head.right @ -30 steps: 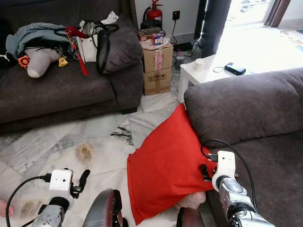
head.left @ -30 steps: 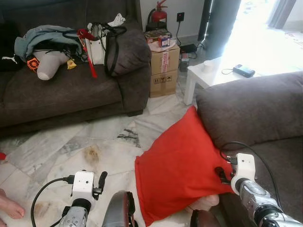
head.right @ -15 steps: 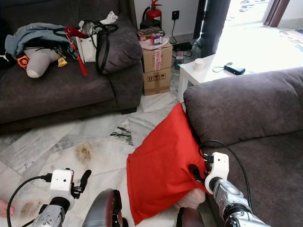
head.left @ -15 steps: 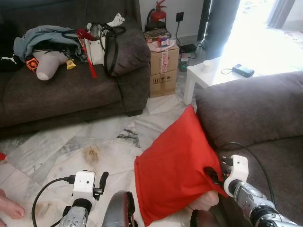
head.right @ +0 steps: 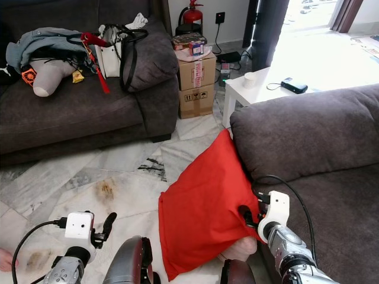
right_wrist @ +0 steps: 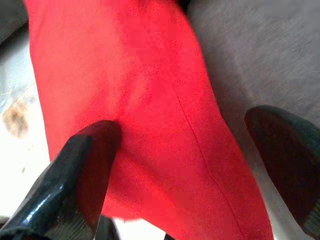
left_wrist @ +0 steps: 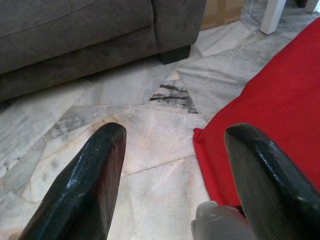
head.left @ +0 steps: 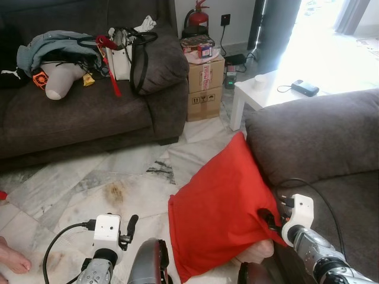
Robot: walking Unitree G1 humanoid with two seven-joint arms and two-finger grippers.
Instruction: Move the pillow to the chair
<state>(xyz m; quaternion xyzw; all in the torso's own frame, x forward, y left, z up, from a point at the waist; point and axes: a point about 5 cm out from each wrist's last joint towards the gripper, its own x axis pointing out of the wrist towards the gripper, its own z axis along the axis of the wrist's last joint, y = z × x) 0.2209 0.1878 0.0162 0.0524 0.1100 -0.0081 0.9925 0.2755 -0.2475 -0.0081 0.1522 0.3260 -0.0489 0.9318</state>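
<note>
1. Right tool (right_wrist: 200, 165) sits at the near right, fingers spread wide, one finger (right_wrist: 80, 175) pressed into the red cloth, the other out over the grey seat; nothing is pinched between them.
2. Left tool (left_wrist: 170, 170) hangs low at the near left over the marble floor (head.left: 89, 189), fingers apart and empty.
3. The pillow (head.left: 222, 207), bright red, stands tilted on one corner on the floor, its upper corner leaning against the arm of the chair (head.left: 320, 133) on the right; the right tool touches its near right edge.
4. The chair is grey-brown, its seat just beside the right wrist.
5. Far left, a dark sofa (head.left: 89, 112) carries a heap of clothes (head.left: 53, 50), a pale cushion (head.left: 59, 80) and a bag (head.left: 127, 53) with black straps.
6. Beyond the sofa's arm, two stacked boxes (head.left: 204, 86), with a fire extinguisher (head.left: 198, 18) behind them.
7. Far right, a white worktop (head.left: 266, 94) bears a cup (head.left: 259, 82) and a dark case (head.left: 305, 88).
8. A person's bare foot (head.left: 12, 260) shows at the near left edge.
</note>
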